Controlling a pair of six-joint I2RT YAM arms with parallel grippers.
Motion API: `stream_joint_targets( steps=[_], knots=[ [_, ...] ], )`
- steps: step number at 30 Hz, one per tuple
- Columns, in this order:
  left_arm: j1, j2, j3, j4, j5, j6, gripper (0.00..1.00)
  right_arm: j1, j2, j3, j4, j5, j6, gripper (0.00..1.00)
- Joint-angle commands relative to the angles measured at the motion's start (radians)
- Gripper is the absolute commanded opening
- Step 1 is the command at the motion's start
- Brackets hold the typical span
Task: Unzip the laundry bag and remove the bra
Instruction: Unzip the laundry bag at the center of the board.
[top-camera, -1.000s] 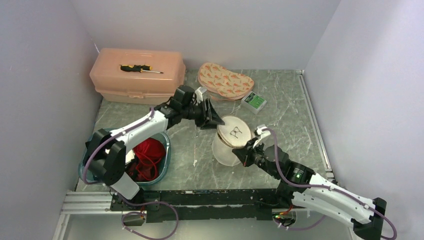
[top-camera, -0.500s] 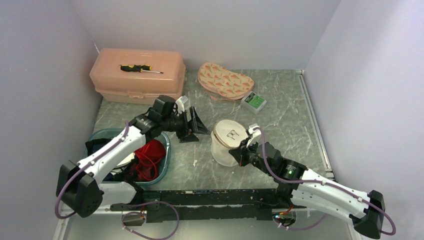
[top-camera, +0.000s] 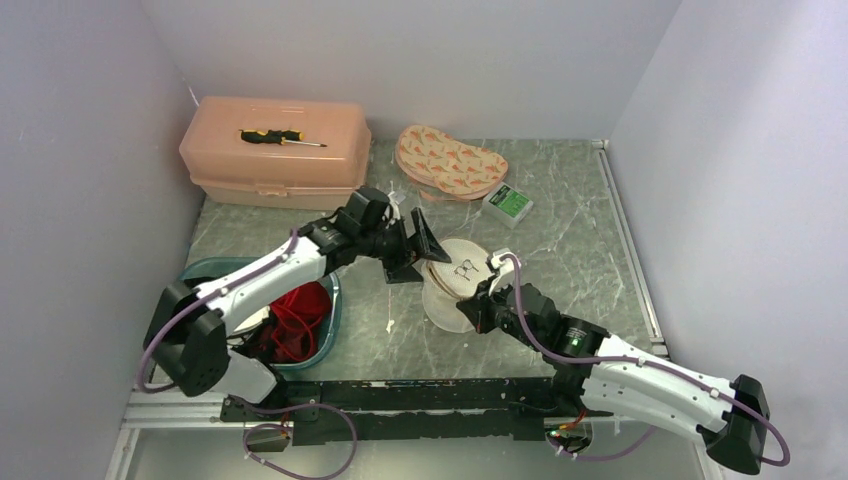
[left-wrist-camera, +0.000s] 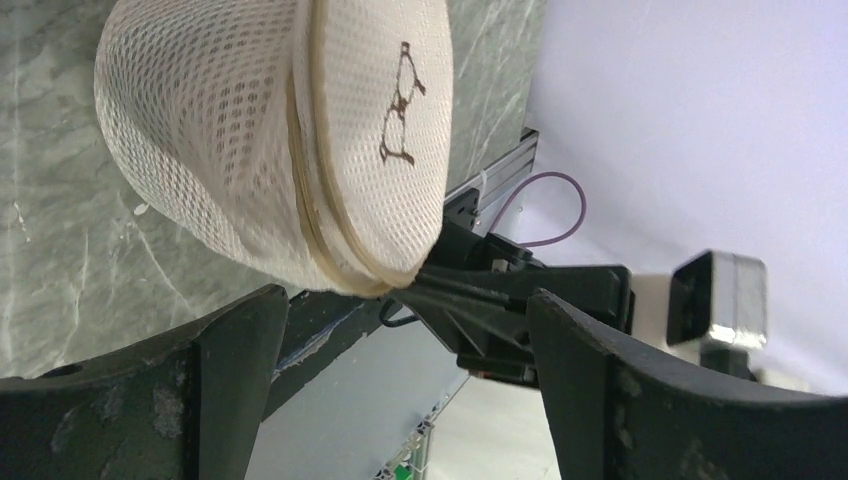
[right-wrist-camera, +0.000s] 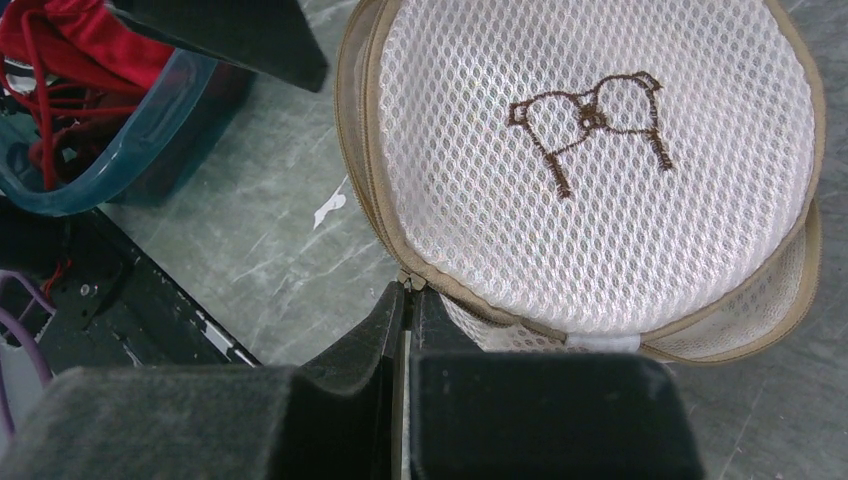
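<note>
The laundry bag (top-camera: 462, 268) is a round white mesh pouch with tan zipper trim and a brown bra emblem, tilted on the table's middle. My right gripper (top-camera: 474, 306) is shut on its zipper pull (right-wrist-camera: 408, 284) at the near-left rim; the trim gapes slightly along the left edge. My left gripper (top-camera: 422, 252) stands open wide just left of the bag, the bag (left-wrist-camera: 250, 130) lying beyond its fingertips (left-wrist-camera: 235, 380) and nothing between them. The red bra (top-camera: 298, 305), with thin straps, lies in the teal basin (top-camera: 331, 290), also seen in the right wrist view (right-wrist-camera: 60, 50).
A peach toolbox (top-camera: 275, 160) with a screwdriver (top-camera: 280, 137) on its lid stands at the back left. A patterned pouch (top-camera: 450, 162) and a small green box (top-camera: 508, 203) lie at the back middle. White walls close in on both sides.
My left gripper opened wide, drew back left off the bag, then swung back beside it. The bag sagged lower. The right gripper kept its hold and shifted slightly left.
</note>
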Motion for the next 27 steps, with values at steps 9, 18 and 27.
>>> stream_joint_targets(
  steps=[9, 18, 27],
  knots=[
    [-0.027, 0.135, 0.033, 0.088, -0.047, -0.009, 0.61, 0.002, 0.002, 0.051, 0.02, -0.005, 0.009, 0.0],
    [-0.027, 0.122, 0.014, 0.08, -0.104, -0.011, 0.03, 0.002, -0.032, 0.06, -0.039, 0.035, 0.037, 0.0],
    [-0.026, 0.112, -0.016, 0.097, -0.117, -0.03, 0.03, 0.001, -0.052, 0.073, -0.144, 0.107, 0.081, 0.0]
  ],
)
